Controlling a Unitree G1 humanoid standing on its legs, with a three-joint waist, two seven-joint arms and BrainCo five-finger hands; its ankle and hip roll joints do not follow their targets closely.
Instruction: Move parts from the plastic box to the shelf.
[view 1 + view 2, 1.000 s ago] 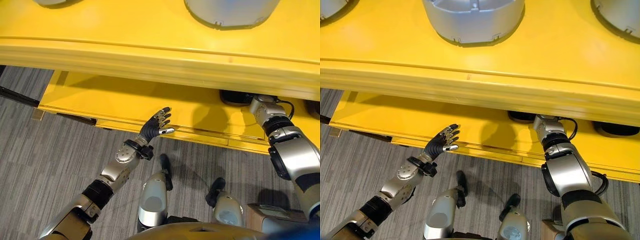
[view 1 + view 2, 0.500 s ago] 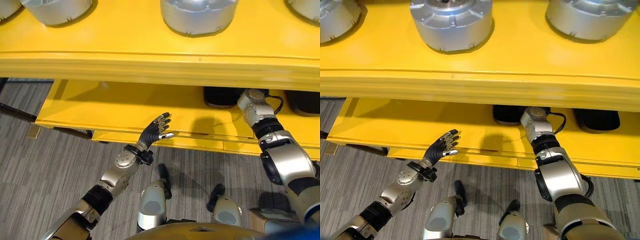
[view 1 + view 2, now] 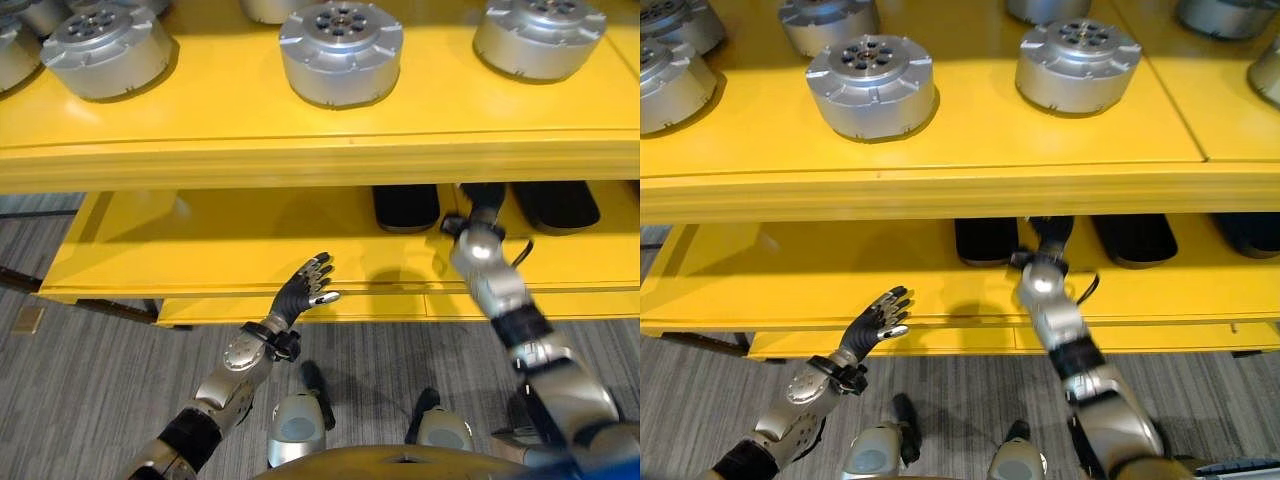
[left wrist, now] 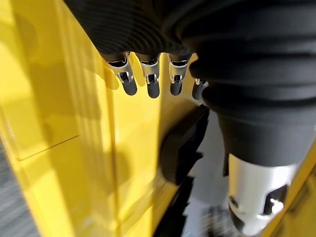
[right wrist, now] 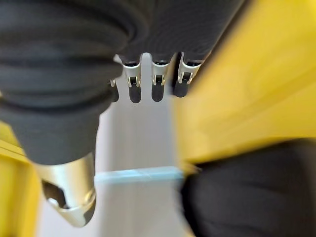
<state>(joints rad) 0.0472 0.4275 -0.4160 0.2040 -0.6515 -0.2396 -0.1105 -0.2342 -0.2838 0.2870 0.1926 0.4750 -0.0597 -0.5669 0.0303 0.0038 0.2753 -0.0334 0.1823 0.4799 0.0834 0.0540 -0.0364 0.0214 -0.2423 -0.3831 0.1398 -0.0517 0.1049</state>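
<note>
Head stereo pair looks down, sharing yellow shelf (image 3: 300,160); 2 wrist cameras close along fingers

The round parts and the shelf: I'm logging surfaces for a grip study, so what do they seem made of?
Round parts: likely cast or machined metal, with a matte silver sheen, bolt holes and ribbed rims. Shelf: probably painted metal, glossy yellow with soft reflections.

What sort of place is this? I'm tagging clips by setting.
Probably a factory or warehouse storeroom: a yellow shelf carries rows of round metal parts, black parts sit on the lower tier, and grey carpet covers the floor.
</note>
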